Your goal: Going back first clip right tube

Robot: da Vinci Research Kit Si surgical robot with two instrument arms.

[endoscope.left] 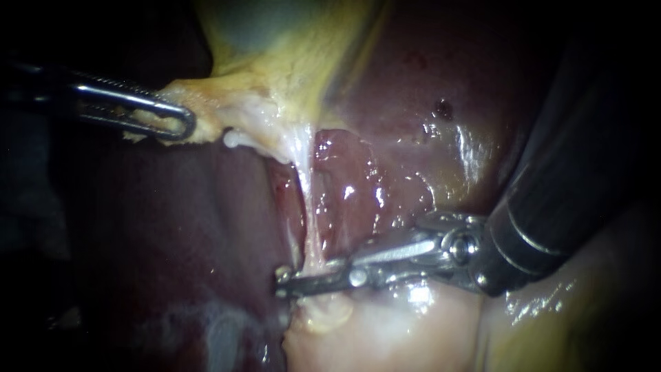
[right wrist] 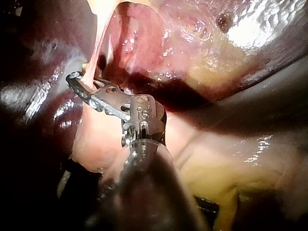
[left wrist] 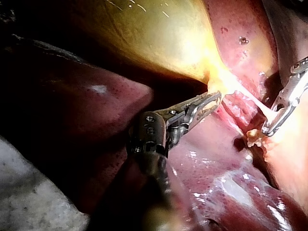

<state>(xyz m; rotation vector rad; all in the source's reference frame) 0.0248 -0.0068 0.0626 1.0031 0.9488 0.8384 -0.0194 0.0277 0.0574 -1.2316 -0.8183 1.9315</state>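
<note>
While the left instrument (endoscope.left: 184, 124), a slim metal shaft with slotted, looped jaws, comes in from the left side, its jaws are pinched down on the ragged yellowish-white edge of the glossy yellow-green gallbladder (endoscope.left: 275, 41). That flap is pulled out sideways, away from the middle. In the left wrist view you get the same thing: serrated jaws (left wrist: 215, 100) biting the bright yellow bit where the sac narrows.

The thin, pale, whitish-pink tube (endoscope.left: 308, 207) runs from that narrow end straight down the middle of the endoscope view. It's stretched tight over the wet, dark red liver (endoscope.left: 172, 227), with a shiny red fold just beside it on the right.

The right instrument (endoscope.left: 286, 282) has a fat dark shaft, a silver hinge and long narrow metal jaws. It reaches across from the right and sits at the low end of the tube. As far as I can see, the tube passes between the two jaws and they're closed in on it from both sides, with barely a slit left. The right wrist view backs that up: the strand (right wrist: 96, 43) drops right into the jaw tips (right wrist: 74, 82).

A pale pinkish lump of tissue (endoscope.left: 323, 313) sits just under those jaws, touching them. The two instruments are well apart.
</note>
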